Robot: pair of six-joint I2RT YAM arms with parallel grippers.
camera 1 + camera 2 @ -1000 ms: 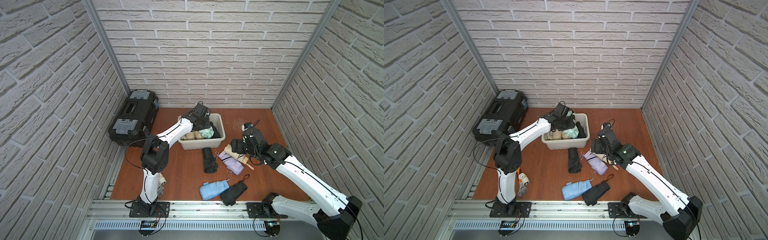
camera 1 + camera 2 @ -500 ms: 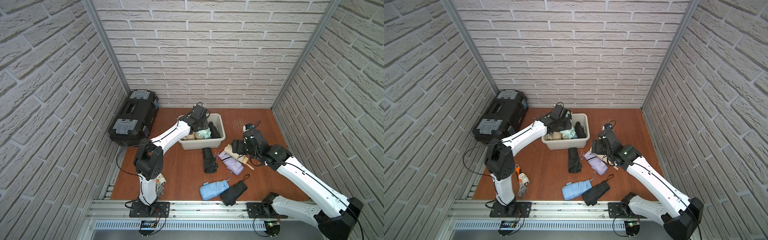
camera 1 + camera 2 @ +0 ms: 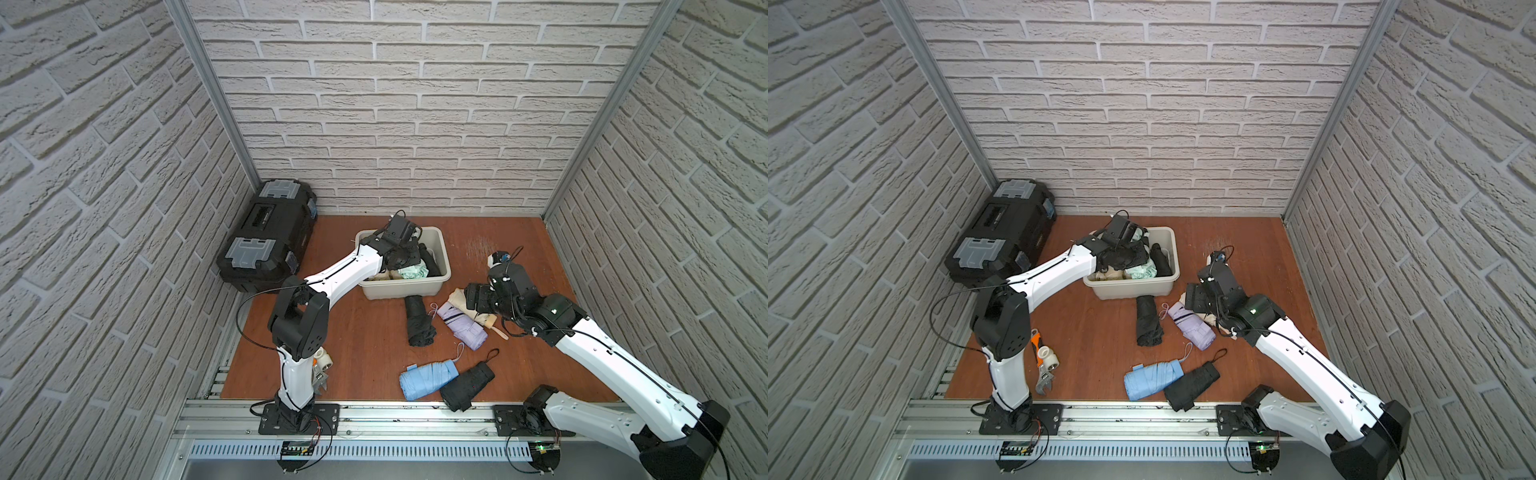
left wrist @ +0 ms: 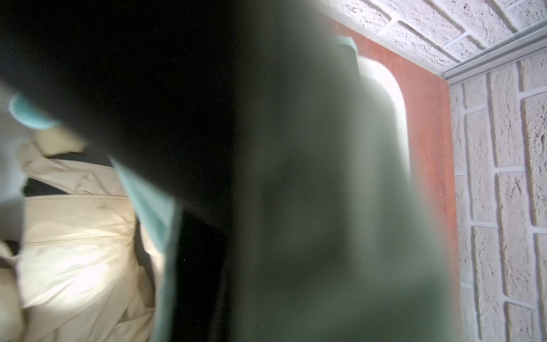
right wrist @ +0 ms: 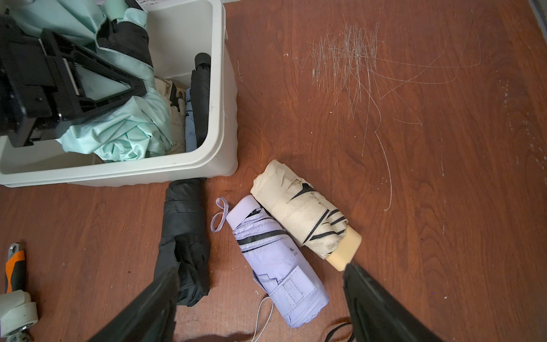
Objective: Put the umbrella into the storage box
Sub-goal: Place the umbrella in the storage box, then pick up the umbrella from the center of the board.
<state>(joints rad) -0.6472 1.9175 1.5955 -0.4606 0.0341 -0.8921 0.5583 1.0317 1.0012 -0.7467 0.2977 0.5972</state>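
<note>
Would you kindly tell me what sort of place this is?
Probably a staged robot test cell: brick-pattern wall panels, robot arms bolted to a front rail, folded umbrellas on a wood-look floor.

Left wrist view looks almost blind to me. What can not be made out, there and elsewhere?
Left wrist view: a blurred dark and greenish mass at the lens hides most of the storage box.
Right wrist view: whether the left tool grips the mint umbrella; the fabric hides its far finger.
Top right view: the right arm covers most of the cream umbrella.
Right wrist view: the picture's edge cuts off the wrench.
</note>
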